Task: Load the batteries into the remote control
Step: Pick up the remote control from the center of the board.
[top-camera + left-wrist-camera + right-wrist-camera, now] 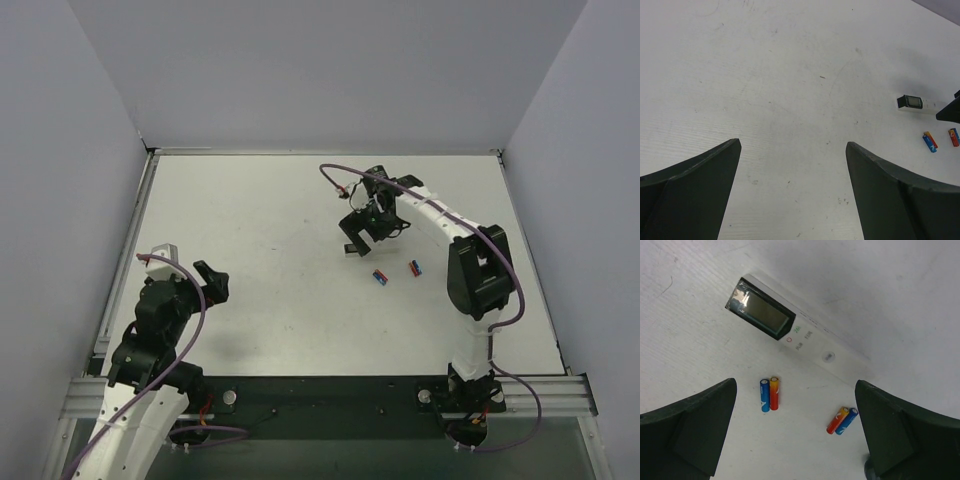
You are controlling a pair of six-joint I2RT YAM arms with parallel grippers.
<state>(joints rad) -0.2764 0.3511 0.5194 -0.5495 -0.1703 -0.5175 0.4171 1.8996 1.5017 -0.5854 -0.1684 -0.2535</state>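
Scuffed white tabletop [270, 230] boxed by plain pale grey walls [330, 70], evenly lit.

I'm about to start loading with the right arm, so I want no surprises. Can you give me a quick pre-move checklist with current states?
1. Right gripper open, empty: ok.
2. Left gripper open, empty: ok.
3. White remote lying flat, in right wrist view: ok.
4. Battery compartment reachable: not ok, its display faces up.
5. Blue batteries free to pinch: not ok, each lies against one of the red batteries.
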